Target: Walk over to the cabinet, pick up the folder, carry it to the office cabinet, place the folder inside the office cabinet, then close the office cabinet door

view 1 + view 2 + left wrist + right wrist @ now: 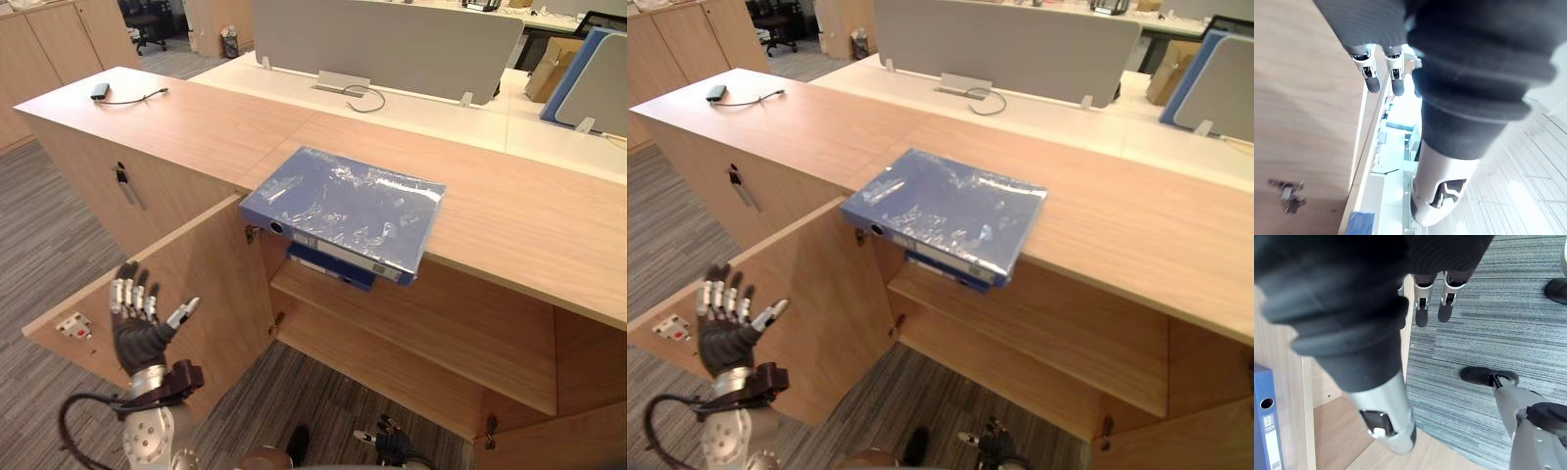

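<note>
open office, grey carpet, desks with grey dividers behind a long wooden cabinet top.

left: the cabinet door is swung wide open. my left hand is raised in front of it, fingers straight and spread, holding nothing.

centre: the blue folder, wrapped in shiny film, lies flat on the top. its near corner overhangs the open compartment.

right: my right hand hangs low, fingers relaxed and pointing at the carpet, also holding nothing.

step in hand, by my judgement: pick up the folder. plan: one hand goes under the overhanging corner, the other on top or at the far edge. clamp before lifting, since the film looks slippery. keep the left arm off the door.

unclear: a second blue folder sits half hidden beneath the first, and i cannot tell how it rests on the shelf. the compartment's right end is cut off.
</note>
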`<state>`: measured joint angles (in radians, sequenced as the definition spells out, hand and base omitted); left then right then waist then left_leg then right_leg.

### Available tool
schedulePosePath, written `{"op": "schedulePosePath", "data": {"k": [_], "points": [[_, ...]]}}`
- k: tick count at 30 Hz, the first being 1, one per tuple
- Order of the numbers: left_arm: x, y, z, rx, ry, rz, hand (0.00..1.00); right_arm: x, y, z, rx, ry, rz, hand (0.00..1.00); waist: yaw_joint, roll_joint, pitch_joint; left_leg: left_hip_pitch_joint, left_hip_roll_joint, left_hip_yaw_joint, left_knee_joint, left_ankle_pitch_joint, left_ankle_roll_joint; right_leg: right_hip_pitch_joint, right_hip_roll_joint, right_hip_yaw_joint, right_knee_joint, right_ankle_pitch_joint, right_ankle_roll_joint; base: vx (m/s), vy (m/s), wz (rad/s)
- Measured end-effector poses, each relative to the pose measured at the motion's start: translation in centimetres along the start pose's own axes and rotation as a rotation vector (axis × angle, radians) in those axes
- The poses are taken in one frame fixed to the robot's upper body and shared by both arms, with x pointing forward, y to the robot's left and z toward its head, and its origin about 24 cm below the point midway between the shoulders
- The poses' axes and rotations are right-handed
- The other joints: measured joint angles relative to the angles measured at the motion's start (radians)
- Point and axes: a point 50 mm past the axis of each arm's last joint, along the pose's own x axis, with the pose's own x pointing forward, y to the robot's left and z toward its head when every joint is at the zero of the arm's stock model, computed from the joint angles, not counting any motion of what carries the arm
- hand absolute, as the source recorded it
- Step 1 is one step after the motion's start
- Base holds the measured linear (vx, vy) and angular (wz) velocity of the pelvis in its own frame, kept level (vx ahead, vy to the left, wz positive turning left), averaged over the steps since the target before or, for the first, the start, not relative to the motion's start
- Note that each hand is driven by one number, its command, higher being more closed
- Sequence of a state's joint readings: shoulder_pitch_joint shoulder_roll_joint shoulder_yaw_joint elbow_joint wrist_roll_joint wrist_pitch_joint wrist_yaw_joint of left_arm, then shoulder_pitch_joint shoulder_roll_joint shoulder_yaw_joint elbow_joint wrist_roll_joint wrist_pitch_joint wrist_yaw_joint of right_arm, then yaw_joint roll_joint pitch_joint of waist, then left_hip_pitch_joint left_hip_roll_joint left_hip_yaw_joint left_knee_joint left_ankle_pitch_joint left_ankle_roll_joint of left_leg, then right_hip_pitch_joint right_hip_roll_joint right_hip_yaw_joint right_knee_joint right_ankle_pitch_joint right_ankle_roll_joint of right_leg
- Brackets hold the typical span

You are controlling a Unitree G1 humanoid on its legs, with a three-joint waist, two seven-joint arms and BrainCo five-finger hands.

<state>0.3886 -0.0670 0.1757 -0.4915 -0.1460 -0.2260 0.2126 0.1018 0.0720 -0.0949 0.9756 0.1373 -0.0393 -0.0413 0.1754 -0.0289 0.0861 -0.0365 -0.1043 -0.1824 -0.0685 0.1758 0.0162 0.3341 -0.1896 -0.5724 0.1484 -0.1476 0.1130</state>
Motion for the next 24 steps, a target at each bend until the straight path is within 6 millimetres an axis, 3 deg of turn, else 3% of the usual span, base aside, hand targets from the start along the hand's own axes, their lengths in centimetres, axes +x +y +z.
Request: {"op": "schedulePosePath", "data": {"k": [6,10,19,24], "points": [[0.5,-1.1,4.9,0.286,-0.323,0.094,0.00,0.0,0.0,0.0,-0.001,-0.001,-0.005,0.00,-0.001,-0.004,-0.007,-0.008,0.000,0.002,0.002,0.006,-0.003,-0.003,0.002,0.000,-0.008,-0.020,-0.008,0.02,0.007,-0.01],[0.9,-3.3,6.6,0.316,-0.471,0.054,0.00,0.0,0.1,0.0,-0.009,-0.001,0.000,0.00,-0.009,-0.005,-0.016,-0.015,0.002,0.008,-0.005,0.021,-0.008,-0.005,0.008,0.002,-0.033,-0.035,-0.008,0.02,-0.006,-0.05],[1.3,-5.1,7.5,0.490,-0.640,-0.019,0.00,0.0,0.3,-0.4,-0.046,0.014,0.011,0.00,-0.046,-0.012,-0.055,-0.014,0.023,0.050,-0.018,0.040,-0.019,-0.024,0.016,0.048,-0.053,-0.065,-0.007,0.01,-0.012,-0.19],[2.1,-6.6,6.0,0.570,-0.651,-0.098,0.00,0.0,0.4,-0.8,-0.104,0.030,0.033,0.00,-0.051,-0.017,-0.071,-0.014,0.044,0.067,-0.023,0.045,-0.030,-0.038,0.027,0.085,-0.055,-0.087,-0.004,-0.03,-0.007,-0.13]]}}
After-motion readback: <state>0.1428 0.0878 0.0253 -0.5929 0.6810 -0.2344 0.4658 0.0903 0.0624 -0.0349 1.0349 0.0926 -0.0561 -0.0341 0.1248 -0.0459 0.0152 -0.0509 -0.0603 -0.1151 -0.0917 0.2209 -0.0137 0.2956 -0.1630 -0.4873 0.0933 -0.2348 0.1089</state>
